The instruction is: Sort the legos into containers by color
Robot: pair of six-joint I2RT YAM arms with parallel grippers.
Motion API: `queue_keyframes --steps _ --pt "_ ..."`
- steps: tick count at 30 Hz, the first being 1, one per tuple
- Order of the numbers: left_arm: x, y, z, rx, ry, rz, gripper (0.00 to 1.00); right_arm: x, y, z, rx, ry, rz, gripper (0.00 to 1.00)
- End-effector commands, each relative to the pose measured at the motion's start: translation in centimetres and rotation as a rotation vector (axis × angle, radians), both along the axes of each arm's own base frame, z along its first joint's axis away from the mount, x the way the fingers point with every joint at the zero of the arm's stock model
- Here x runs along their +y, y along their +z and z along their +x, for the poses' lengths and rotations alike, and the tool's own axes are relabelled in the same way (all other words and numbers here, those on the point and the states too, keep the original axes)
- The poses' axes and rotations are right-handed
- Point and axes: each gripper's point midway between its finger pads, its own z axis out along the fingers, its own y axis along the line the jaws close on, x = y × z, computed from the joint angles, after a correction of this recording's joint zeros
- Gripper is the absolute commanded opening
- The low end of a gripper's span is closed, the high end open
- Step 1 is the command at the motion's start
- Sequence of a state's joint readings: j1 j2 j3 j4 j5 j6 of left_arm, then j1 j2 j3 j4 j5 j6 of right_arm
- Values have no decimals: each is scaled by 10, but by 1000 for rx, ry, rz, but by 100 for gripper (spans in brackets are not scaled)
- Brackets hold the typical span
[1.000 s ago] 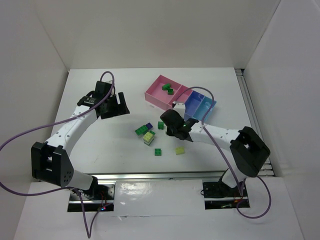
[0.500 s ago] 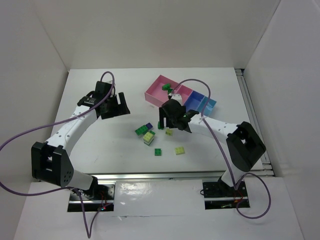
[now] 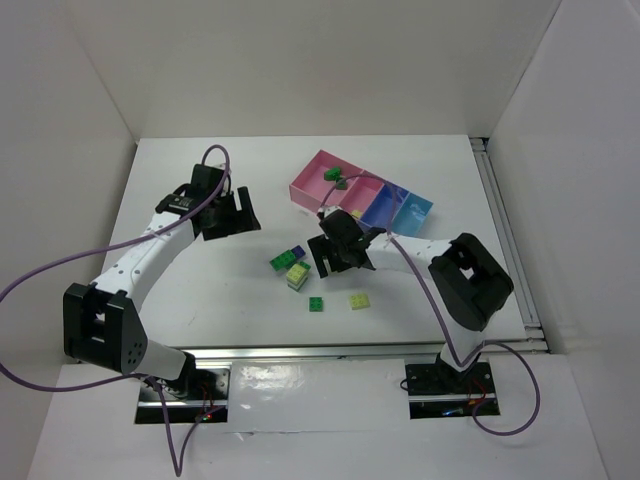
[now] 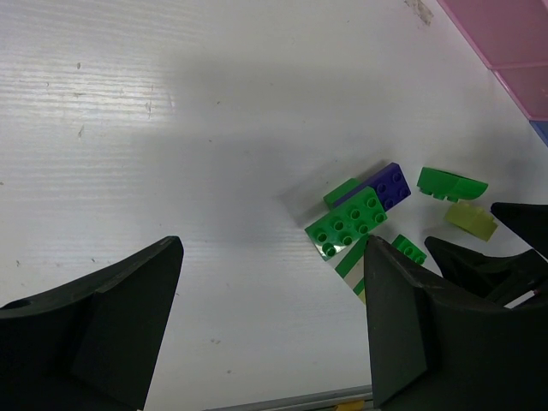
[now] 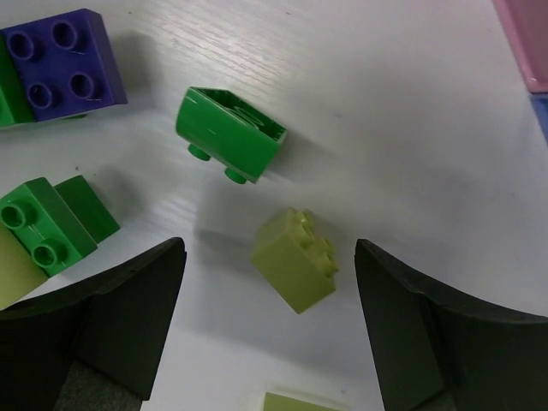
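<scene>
Fingers [image 5: 103,325] of the right gripper [image 5: 267,253] stand wide apart and empty over the table [image 5: 411,120], with a yellow brick [image 5: 295,261] lying between them. A green brick [image 5: 229,135] lies tipped on its side at 11 o'clock from it, and a purple brick [image 5: 64,64] sits farther out at 10. The left gripper [image 4: 272,248] is also wide and empty, hovering at 10 o'clock from the loose pile [image 3: 292,266]. The trays [image 3: 372,197] sit at 1 to 2 o'clock from the pile. Two green legos [image 3: 335,177] lie in the large pink tray [image 3: 312,188].
</scene>
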State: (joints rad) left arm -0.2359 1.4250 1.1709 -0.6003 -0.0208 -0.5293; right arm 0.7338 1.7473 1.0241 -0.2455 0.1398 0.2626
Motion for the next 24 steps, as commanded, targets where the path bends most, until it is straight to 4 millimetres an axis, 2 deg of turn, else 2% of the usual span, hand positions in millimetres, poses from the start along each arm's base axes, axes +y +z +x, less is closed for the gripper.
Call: queue_keyframes --steps 1,6,10,15,19,20,21,22,24 --pt "0 3 1 -16 10 -18 88 27 7 8 -35 95 74 86" --pt "0 6 1 -25 10 -21 88 26 6 4 -43 97 66 73" --pt "0 3 1 -16 10 -18 88 20 5 2 -51 82 31 59" --pt "0 3 1 -16 10 -18 88 13 14 8 -79 26 12 30" --pt "0 3 1 -16 10 -18 88 4 47 18 -149 -55 15 26" --pt "2 3 2 -19 11 -4 90 -2 60 29 -170 -105 21 26" --pt "2 3 2 -20 11 -3 90 -7 64 34 -174 -132 21 26" --pt "4 2 3 -21 17 5 91 -9 82 45 -204 -181 50 26" --pt "4 6 2 -29 26 -4 93 -23 95 60 -211 -236 59 26"
